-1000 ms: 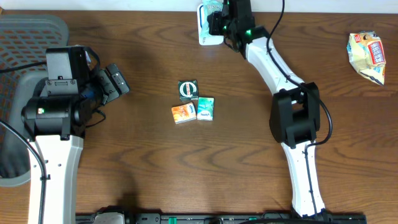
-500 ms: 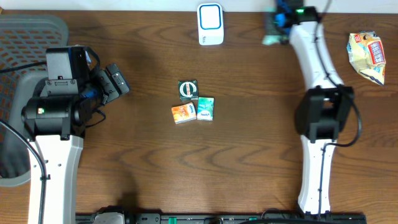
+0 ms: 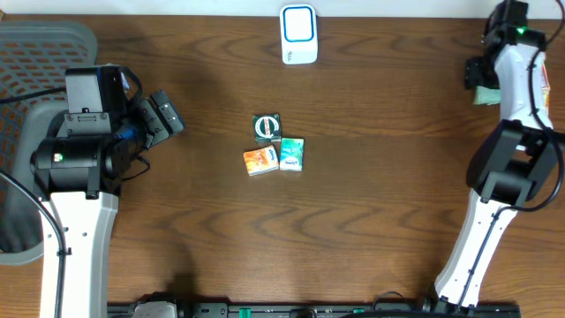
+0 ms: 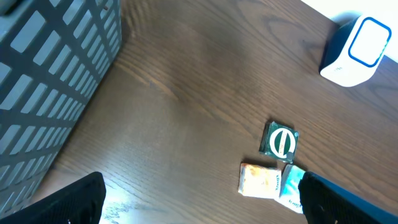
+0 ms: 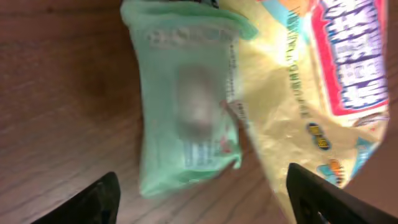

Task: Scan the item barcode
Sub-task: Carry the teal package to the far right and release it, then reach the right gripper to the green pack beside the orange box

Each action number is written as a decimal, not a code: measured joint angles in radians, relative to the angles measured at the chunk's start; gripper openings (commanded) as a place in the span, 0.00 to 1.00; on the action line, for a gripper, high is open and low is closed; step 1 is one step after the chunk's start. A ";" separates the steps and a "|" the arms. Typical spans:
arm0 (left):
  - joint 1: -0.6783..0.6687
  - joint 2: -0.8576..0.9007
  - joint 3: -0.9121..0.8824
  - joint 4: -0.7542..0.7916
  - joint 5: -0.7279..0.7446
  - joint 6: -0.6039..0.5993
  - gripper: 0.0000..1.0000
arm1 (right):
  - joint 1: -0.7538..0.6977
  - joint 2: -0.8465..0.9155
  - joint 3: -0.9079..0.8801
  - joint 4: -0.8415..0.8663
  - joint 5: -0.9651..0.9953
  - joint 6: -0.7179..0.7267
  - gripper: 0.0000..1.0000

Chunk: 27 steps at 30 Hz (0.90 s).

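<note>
Right gripper: we see it spread wide above the green packet, beside the snack bag;
Left gripper: wide, holding nothing

A grey mesh basket sits at the left end of the brown wooden worktop. Mid-worktop, an orange box and a teal box lie side by side, with a dark green box just above them. A yellow snack bag lies crumpled on the wood.
</note>
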 measured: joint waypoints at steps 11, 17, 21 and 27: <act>0.000 0.000 0.000 0.000 0.000 0.000 0.98 | 0.102 -0.045 0.000 -0.063 -0.590 0.039 0.79; 0.000 0.000 0.000 0.000 0.000 0.000 0.98 | 0.253 -0.066 -0.001 -0.259 -0.851 0.039 0.67; 0.000 0.000 0.000 0.001 0.000 0.000 0.98 | 0.365 -0.067 -0.040 -0.354 -0.850 0.026 0.59; 0.000 0.000 0.000 0.000 0.000 0.000 0.98 | 0.547 -0.067 -0.177 -0.323 -0.787 0.024 0.56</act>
